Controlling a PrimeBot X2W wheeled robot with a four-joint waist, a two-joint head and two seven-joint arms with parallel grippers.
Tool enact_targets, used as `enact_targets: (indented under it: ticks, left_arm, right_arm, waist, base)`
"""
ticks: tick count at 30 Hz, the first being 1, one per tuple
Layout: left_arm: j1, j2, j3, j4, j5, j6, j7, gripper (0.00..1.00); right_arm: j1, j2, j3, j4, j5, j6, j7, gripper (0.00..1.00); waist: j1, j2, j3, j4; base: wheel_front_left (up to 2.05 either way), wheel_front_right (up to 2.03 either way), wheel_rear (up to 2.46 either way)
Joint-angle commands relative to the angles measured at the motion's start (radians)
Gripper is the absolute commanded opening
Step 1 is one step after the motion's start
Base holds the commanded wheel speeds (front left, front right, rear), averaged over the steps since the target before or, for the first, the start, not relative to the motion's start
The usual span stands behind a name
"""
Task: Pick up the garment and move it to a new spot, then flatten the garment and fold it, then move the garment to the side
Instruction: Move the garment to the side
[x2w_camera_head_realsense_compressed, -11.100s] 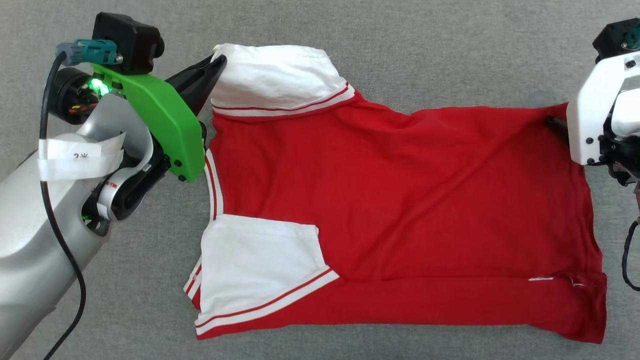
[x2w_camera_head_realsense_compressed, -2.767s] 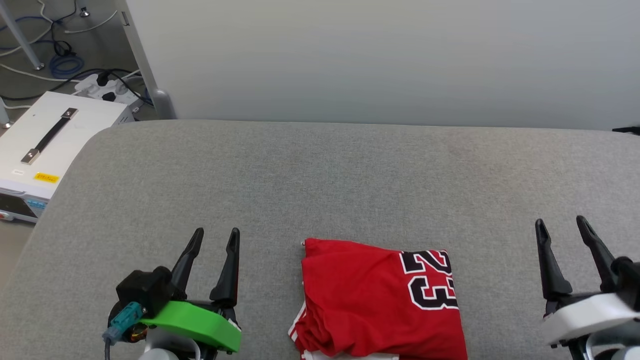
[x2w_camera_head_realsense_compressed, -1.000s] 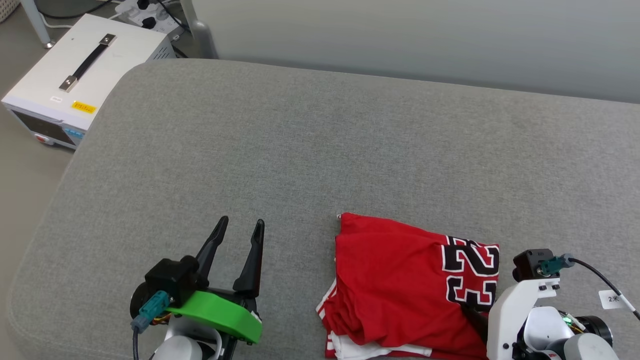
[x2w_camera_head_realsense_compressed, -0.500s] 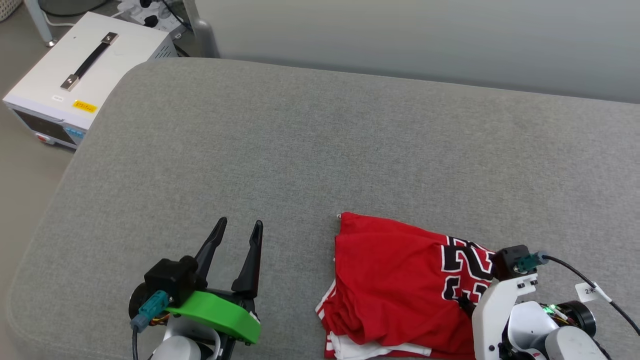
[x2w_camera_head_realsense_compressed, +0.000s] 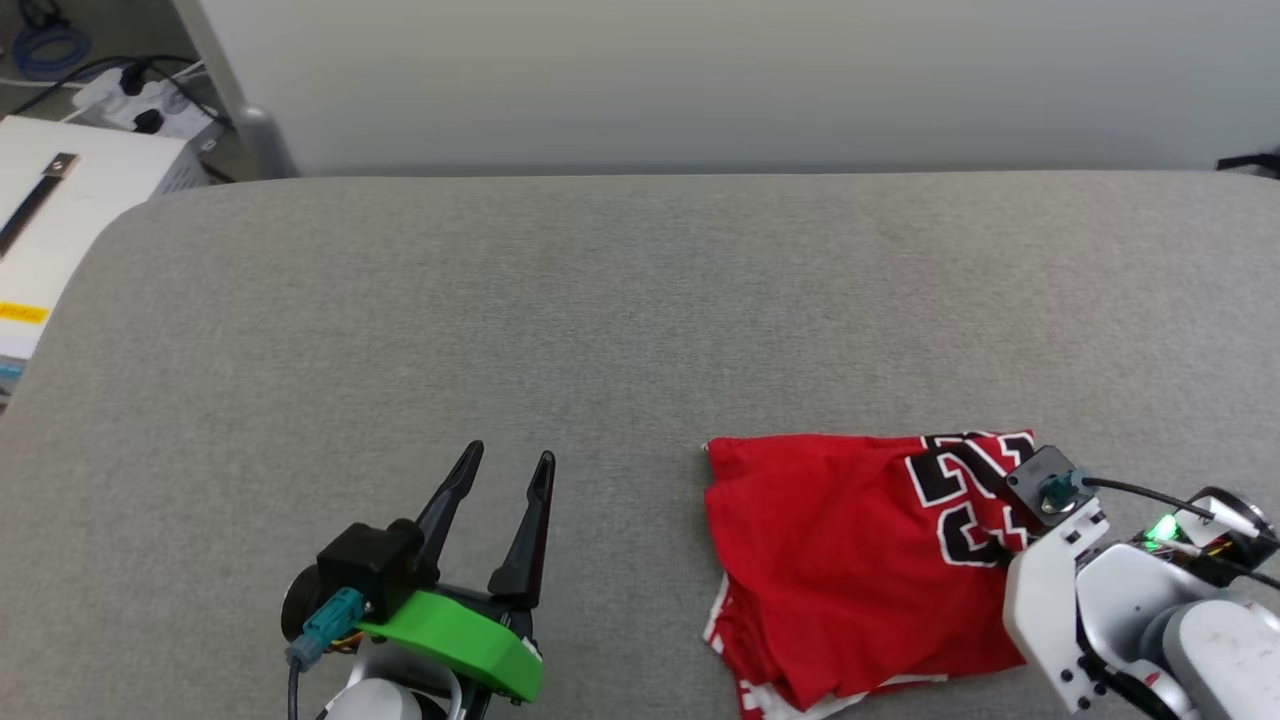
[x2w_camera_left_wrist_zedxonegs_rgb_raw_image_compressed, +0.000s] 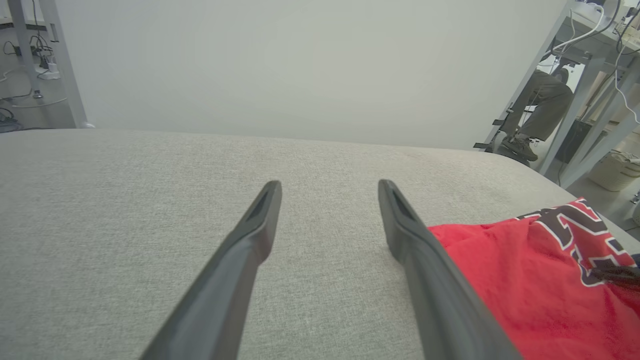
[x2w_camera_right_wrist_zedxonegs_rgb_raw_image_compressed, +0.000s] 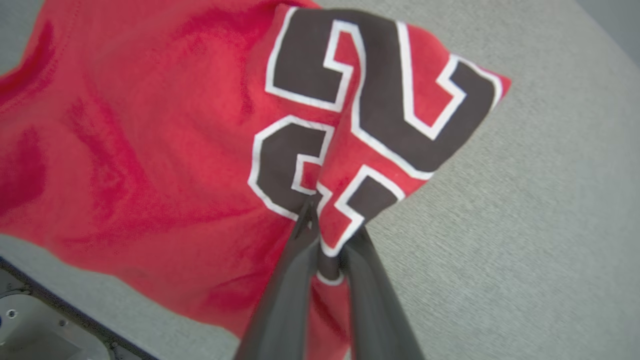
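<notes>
Garment (x2w_camera_head_realsense_compressed: 850, 560), folded into a red bundle, lies at the near right of the grey cushioned surface (x2w_camera_head_realsense_compressed: 600, 320). The right gripper (x2w_camera_right_wrist_zedxonegs_rgb_raw_image_compressed: 322, 235) pinches its numbered edge between closed jaws, likely to drag it aside. The left gripper (x2w_camera_head_realsense_compressed: 508, 458) hovers nearby, jaws spread and empty.

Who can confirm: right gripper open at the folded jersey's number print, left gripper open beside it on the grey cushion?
Not right. The right gripper is shut, pinching the jersey at its number print; the right wrist view shows it. The left gripper is open beside it on the grey cushion.
</notes>
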Motion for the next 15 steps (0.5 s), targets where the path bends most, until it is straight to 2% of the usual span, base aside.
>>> enact_targets:
  ticks: [1, 7, 15]
  left_arm:
    - [-0.003, 0.001, -0.006, -0.008, -0.009, -0.003, -0.006, 1.0]
    - [-0.041, 0.003, -0.031, -0.035, -0.005, -0.003, -0.006, 1.0]
    - [-0.128, 0.039, -0.084, -0.091, 0.018, -0.003, -0.006, 1.0]
  right_arm:
    - [-0.04, -0.043, 0.013, -0.013, 0.005, -0.001, -0.002, 0.0]
    - [-0.133, -0.206, 0.064, -0.014, 0.005, -0.001, -0.042, 0.0]
    - [-0.211, -0.341, 0.049, 0.074, 0.013, -0.001, -0.137, 0.0]
  waist:
    - [0.0, -0.0001, 0.013, -0.089]
    - [0.0, -0.0001, 0.077, -0.182]
    - [0.0, -0.0001, 0.23, -0.277]
  base:
    - [0.0, 0.0, 0.0]
    - [0.0, 0.0, 0.0]
    - [0.0, 0.0, 0.0]
